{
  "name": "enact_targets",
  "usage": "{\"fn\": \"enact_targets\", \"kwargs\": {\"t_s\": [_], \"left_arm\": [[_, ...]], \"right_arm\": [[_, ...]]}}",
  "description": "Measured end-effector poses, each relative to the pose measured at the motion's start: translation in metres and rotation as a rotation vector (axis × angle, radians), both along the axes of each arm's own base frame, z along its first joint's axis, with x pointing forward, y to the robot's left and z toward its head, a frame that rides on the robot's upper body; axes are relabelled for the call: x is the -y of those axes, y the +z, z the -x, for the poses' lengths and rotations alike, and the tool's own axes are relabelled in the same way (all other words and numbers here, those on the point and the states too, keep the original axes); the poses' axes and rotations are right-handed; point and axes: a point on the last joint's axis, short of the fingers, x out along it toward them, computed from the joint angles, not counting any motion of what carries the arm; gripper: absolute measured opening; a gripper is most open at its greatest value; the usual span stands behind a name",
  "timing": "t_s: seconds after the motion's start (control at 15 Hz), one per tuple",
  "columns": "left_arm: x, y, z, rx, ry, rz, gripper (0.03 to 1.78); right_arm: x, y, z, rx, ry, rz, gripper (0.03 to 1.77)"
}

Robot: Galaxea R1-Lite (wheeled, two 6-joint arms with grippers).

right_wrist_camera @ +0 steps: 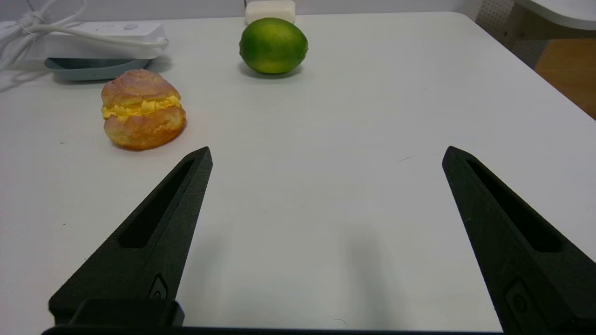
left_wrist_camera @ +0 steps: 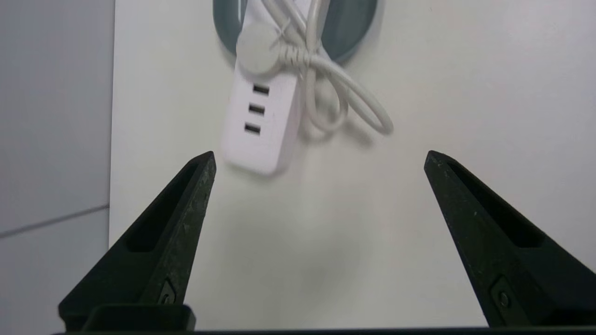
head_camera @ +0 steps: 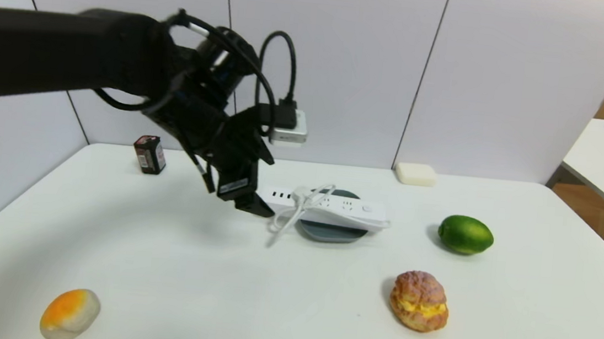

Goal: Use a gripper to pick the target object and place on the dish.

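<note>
My left gripper (left_wrist_camera: 319,156) hangs in the air with its fingers (left_wrist_camera: 177,232) spread wide and nothing between them; only bare white table (head_camera: 170,267) shows in the gap. Just past the fingertips lies the near end of the power strip (left_wrist_camera: 259,122), the end with three USB slots, untouched by me. In the head view my left gripper (head_camera: 237,194) sits above the table just beside that same end of the power strip (head_camera: 342,209).

The strip rests flat across the dish (head_camera: 332,232), a small grey-blue plate, and is longer than it, so both ends stick out past the rim. Its bundled white cord (head_camera: 298,205) lies over the top near the USB end, and one loop hangs down onto the table.

My right gripper (right_wrist_camera: 326,153) is low over the near right part of the table, well apart from the strip, with its fingers (right_wrist_camera: 158,232) also spread and holding nothing.

Around the dish: a green lime (head_camera: 465,234) to its right, a cream puff (head_camera: 419,301) nearer to me, a white soap-like block (head_camera: 415,174) at the far edge, a small dark box (head_camera: 149,154) at the far left, and an orange-and-grey round thing (head_camera: 69,314) at the near left.
</note>
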Motion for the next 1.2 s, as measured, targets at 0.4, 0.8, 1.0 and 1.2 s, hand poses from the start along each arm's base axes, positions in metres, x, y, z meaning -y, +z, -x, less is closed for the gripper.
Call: {"fn": "enact_targets", "kwargs": {"t_s": [0.4, 0.8, 1.0, 1.2], "left_arm": [[-0.106, 0.024, 0.121, 0.001, 0.297, 0.101, 1.66], [-0.158, -0.024, 0.245, 0.196, 0.635, 0.489, 1.68], [-0.169, -0.058, 0.294, 0.302, 0.753, 0.637, 1.69], [-0.172, -0.095, 0.327, 0.39, 0.809, 0.717, 1.69]], "right_arm": [[0.0, 0.0, 0.0, 0.0, 0.0, -0.001, 1.71], [0.0, 0.0, 0.0, 0.0, 0.0, 0.0, 1.71], [0.0, 0.0, 0.0, 0.0, 0.0, 0.0, 1.71], [0.0, 0.0, 0.0, 0.0, 0.0, -0.001, 1.71]]}}
